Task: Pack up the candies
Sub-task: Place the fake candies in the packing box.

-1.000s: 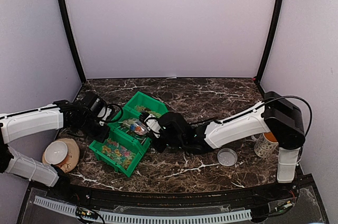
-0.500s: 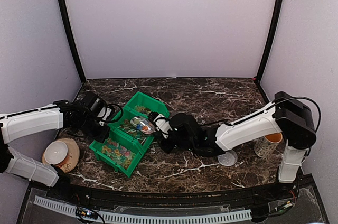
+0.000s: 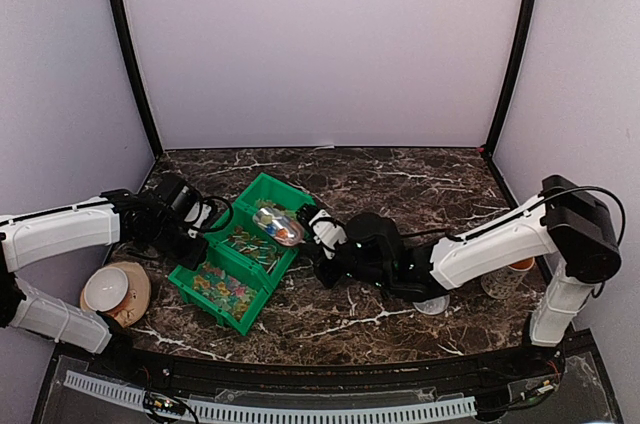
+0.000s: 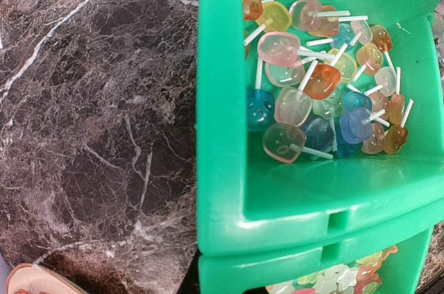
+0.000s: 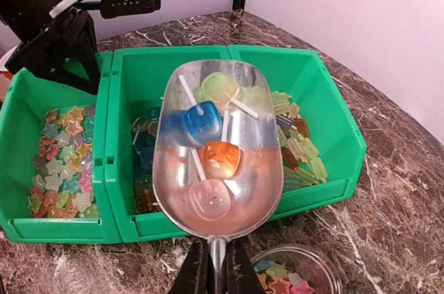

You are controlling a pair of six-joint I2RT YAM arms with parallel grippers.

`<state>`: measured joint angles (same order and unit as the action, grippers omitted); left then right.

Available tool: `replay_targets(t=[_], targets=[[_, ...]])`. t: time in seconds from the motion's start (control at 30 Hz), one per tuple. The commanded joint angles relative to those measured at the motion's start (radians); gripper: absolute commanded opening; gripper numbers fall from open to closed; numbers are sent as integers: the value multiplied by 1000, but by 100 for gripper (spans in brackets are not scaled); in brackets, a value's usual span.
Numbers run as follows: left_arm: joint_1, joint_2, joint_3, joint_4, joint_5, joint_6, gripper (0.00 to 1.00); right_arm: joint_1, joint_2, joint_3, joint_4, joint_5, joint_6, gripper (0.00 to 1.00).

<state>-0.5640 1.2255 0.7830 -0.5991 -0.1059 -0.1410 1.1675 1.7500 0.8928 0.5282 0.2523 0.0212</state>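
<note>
Carrying scoop point(image 5: 258, 169) of candies point(image 5: 220, 159) farther right than before, right pincer point(image 5: 216, 267) clamping it, left pincer point(image 3: 192, 236) closed.

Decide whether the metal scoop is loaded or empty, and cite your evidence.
Loaded. The scoop holds four lollipops, green, blue, orange and pink, lying in its bowl above the green bin.

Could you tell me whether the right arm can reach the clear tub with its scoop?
Probably yes: the right gripper holds the loaded scoop with the tub right beside its fingers, seemingly uncovered, and nothing lies between them.
</note>
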Motion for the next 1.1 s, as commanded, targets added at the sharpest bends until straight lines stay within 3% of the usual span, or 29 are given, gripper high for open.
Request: replay_targets(t=[0.0,0.43,0.73,1.07], targets=[[4,-37,26,113,11,-2,0,-7,-52,-49,98,55,-13,0],[6,-40,25,113,11,-3,0,-9,-104,-145,208,100,-1,0],[6,-43,25,111,6,-2,0,-9,-198,-136,16,145,17,0],[6,-63,34,105,32,-12,0,-6,-303,-68,-409,168,91,0]])
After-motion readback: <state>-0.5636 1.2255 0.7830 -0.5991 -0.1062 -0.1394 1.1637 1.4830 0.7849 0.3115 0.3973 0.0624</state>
